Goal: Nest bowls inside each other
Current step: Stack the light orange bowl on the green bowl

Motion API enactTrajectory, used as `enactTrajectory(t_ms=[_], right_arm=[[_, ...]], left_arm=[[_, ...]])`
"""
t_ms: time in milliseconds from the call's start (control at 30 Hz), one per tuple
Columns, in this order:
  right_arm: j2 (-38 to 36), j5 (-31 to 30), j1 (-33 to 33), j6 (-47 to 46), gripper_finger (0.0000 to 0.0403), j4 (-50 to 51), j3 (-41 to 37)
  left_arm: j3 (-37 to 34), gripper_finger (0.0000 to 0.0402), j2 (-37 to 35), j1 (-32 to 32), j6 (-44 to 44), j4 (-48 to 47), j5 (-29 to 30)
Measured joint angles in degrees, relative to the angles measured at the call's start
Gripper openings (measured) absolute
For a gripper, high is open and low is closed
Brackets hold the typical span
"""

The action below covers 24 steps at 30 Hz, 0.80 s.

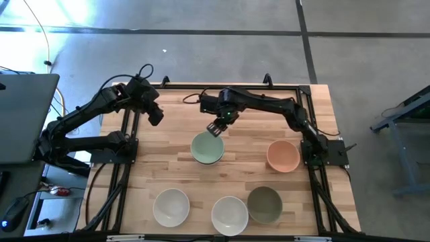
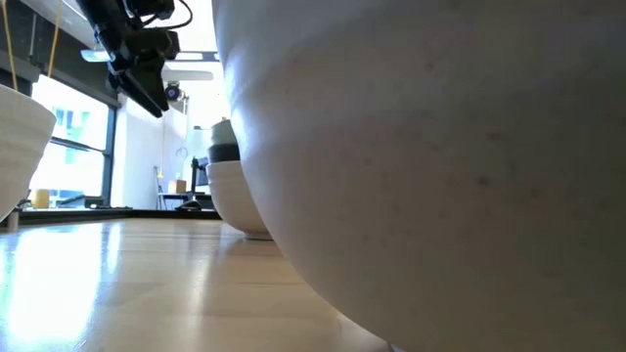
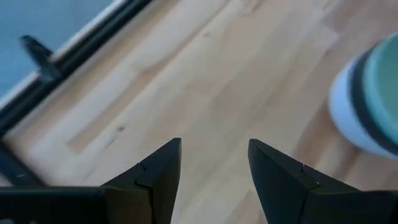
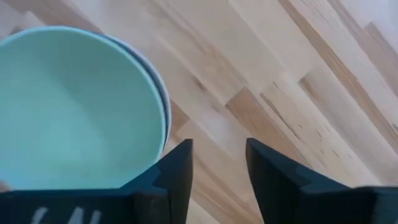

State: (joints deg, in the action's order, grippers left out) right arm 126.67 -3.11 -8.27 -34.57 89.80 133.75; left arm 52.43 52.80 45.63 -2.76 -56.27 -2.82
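Observation:
A stack of bowls [image 1: 207, 148] stands mid-table: pale mint green [image 4: 74, 112] on top, black and white [image 3: 348, 118] under it. The peach-orange bowl [image 1: 283, 155] sits to its right. The olive-grey bowl [image 1: 264, 204] and two white bowls [image 1: 170, 206] [image 1: 230, 215] stand along the near edge. My right gripper [image 1: 215, 128] [image 4: 217, 180] is open, just over the stack's far rim and beside the mint rim, touching nothing. My left gripper [image 1: 155, 115] [image 3: 214, 180] hovers open over bare table, left of and beyond the stack.
In the low view one white bowl [image 2: 421, 166] fills most of the picture and another [image 2: 20, 147] shows at the left. A black frame rail [image 1: 127, 154] borders the wooden table [image 1: 168, 168] on the left. Bare wood lies between the stack and the near bowls.

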Motion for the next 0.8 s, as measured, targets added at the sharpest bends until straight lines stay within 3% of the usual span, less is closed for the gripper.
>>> enactTrajectory(t_ms=[533, 800], right_arm=[[-3.6, 6.7, -0.1, -1.1, 0.0144, 0.2, 0.0], [-8.4, 6.6, -0.4, -2.7, 0.0144, 0.2, 0.0]], left_arm=[[0.0, 0.0177, -0.4, -9.2, -6.3, -2.8, -1.9], [0.0, 0.0177, -0.4, -12.1, -6.9, -2.8, -5.0]])
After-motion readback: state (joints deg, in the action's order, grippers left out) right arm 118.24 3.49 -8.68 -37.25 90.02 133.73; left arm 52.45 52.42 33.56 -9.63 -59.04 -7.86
